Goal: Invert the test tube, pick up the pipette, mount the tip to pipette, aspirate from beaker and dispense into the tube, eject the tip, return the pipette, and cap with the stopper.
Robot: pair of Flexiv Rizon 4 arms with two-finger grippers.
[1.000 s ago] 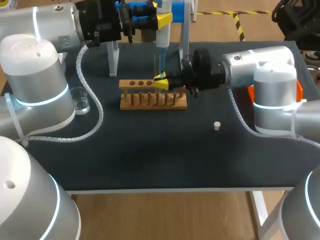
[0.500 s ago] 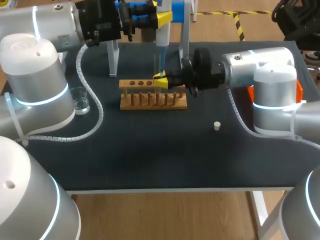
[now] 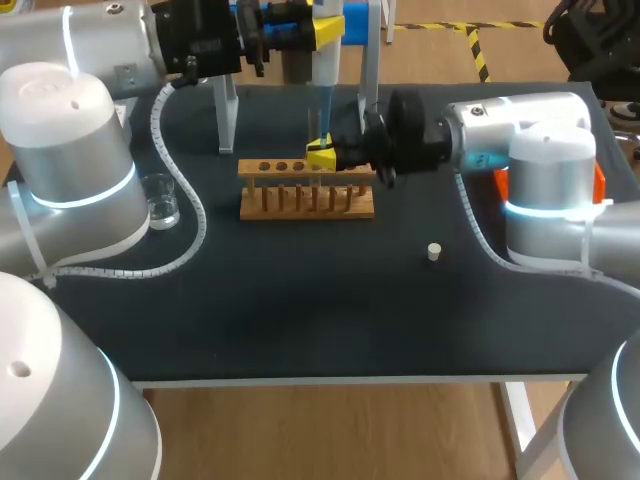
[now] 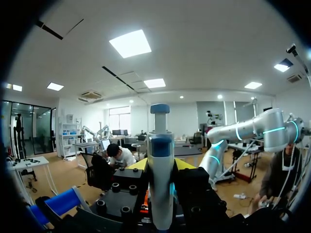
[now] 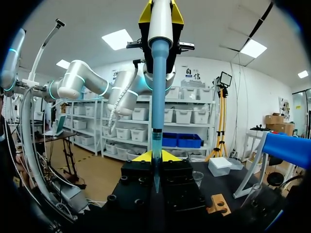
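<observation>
Yellow-tipped right gripper (image 3: 322, 155) tight on pipette tip (image 3: 317, 128), left gripper (image 3: 322, 30) tight on upright pipette (image 3: 327, 62) above.

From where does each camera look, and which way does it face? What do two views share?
Head view: above and behind the robot, facing down on the table; left gripper and right gripper show.
Left wrist view: on the left wrist, facing out past the pipette in its gripper.
Right wrist view: on the right wrist, facing the pipette tip in its gripper.
Shared: the pipette, in all three.
</observation>
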